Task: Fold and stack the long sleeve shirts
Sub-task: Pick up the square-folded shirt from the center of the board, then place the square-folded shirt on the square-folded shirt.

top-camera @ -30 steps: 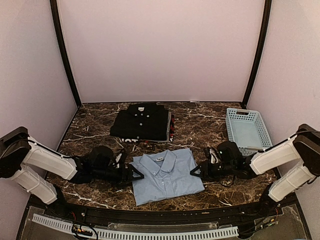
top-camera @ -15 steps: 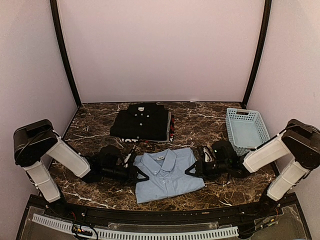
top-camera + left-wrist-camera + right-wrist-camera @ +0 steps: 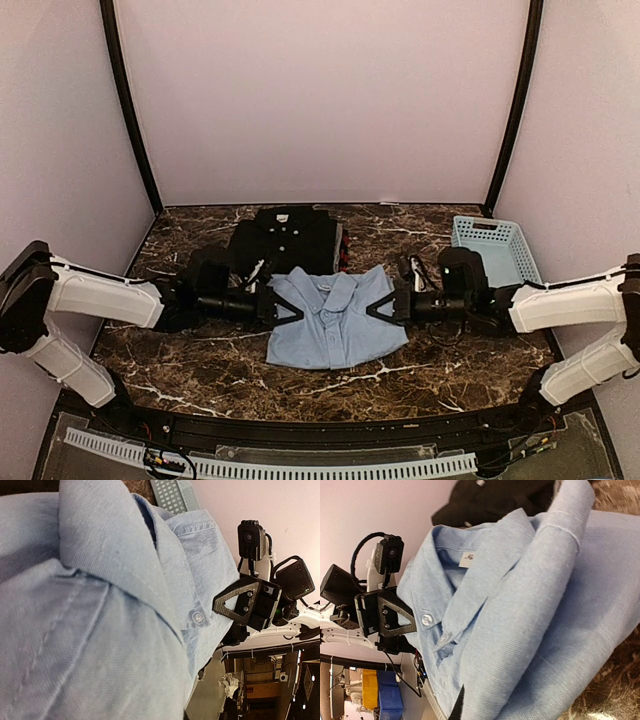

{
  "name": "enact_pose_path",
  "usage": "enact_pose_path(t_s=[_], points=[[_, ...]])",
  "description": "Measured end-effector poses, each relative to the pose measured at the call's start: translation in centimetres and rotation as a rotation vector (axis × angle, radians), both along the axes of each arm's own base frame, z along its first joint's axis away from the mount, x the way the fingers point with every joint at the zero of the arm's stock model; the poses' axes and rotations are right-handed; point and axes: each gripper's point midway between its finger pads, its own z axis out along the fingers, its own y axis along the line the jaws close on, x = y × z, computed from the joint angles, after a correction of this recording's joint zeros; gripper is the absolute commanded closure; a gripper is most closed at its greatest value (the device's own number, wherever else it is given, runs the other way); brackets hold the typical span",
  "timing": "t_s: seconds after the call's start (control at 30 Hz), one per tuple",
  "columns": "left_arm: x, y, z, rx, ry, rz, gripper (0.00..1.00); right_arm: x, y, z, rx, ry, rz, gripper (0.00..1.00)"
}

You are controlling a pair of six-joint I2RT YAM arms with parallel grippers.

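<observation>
One light blue shirt [image 3: 330, 328], left tool [image 3: 289, 308] and right tool [image 3: 379, 310] pinching its sides, neck label [image 3: 468, 557] illegible.

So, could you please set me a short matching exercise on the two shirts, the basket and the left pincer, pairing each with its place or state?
Things:
1. light blue shirt
2. black shirt
3. basket
4. left pincer

Places or states:
A. folded, lying furthest back in the middle
B. shut on cloth
C. far right, nothing in it
D. held at its left and right sides

Pairs: 1-D, 2-A, 3-C, 4-B.
</observation>
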Motion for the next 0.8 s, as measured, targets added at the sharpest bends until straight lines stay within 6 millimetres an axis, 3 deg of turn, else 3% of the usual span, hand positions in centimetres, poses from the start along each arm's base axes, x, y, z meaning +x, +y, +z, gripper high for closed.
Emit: enact_pose_path(t_s=[0.2,0.3,0.37,0.47,0.57,0.67,0.8], points=[[2.9,0.2,7.3,-0.005,-0.153,0.025,1.0,2.1,0.6,9.8,0.051,-0.179,-0.033,1.0],[5.4,1.4,10.6,0.008,-0.222,0.068,1.0,3.7,0.8,13.5,0.047,-0.257,-0.064,1.0],[7.3,2.6,12.3,0.024,-0.264,0.102,1.0,5.2,1.0,14.9,0.039,-0.292,-0.083,1.0],[10.8,4.9,14.6,0.059,-0.321,0.163,1.0,8.4,1.4,15.8,0.013,-0.324,-0.114,1.0],[14.7,6.6,15.9,0.096,-0.36,0.199,1.0,11.7,2.1,15.1,-0.017,-0.326,-0.134,1.0],[18.9,7.7,15.3,0.149,-0.36,0.205,1.0,14.4,3.7,13.9,-0.033,-0.318,-0.128,1.0],[23.4,9.8,12.3,0.209,-0.297,0.211,1.0,17.7,6.1,12.0,-0.026,-0.3,-0.112,1.0]])
